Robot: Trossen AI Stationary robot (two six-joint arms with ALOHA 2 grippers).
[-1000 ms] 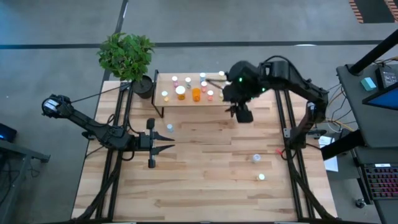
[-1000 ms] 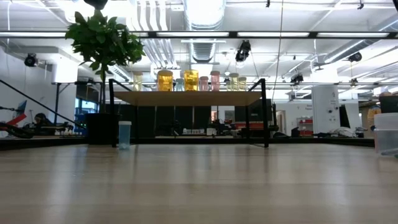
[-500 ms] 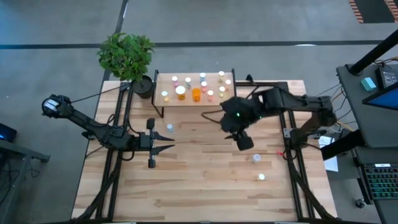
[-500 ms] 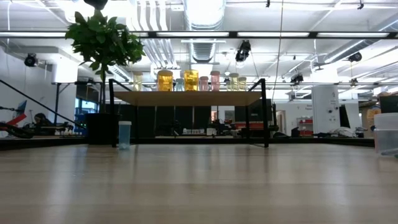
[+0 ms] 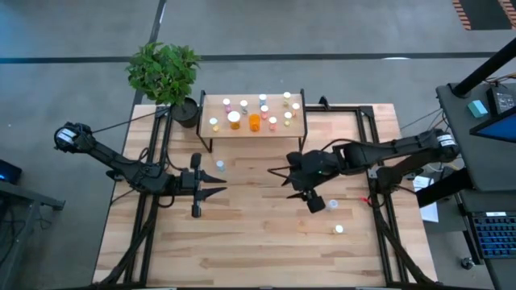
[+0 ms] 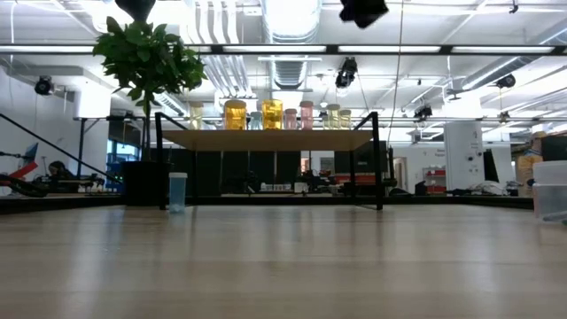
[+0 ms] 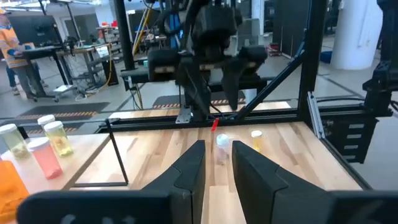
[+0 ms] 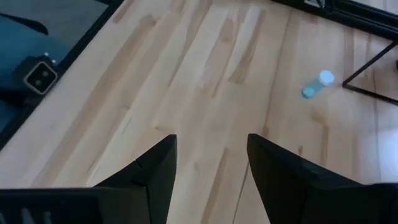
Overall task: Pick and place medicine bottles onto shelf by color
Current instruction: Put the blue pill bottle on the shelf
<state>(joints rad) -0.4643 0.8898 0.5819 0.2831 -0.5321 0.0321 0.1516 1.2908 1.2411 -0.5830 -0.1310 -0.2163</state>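
1. On the table (image 5: 258, 242) three bottles remain: a blue one (image 5: 219, 165) near the shelf (image 5: 251, 129) and two on the right (image 5: 339, 229). I judge them light, rigid and easily tipped; I'd grip mid-body.
2. Right gripper (image 5: 280, 172) hangs spread and empty; left gripper (image 5: 219, 191) sits narrow and empty.
3. Since a second ago my right arm swung from the shelf to mid-table.

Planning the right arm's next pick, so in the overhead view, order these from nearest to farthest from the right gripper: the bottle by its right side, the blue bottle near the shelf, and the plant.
From the right gripper:
1. Clear bottle, just beside the arm, on the right.
2. Blue bottle, left, in front of the shelf.
3. Plant, far-left corner.
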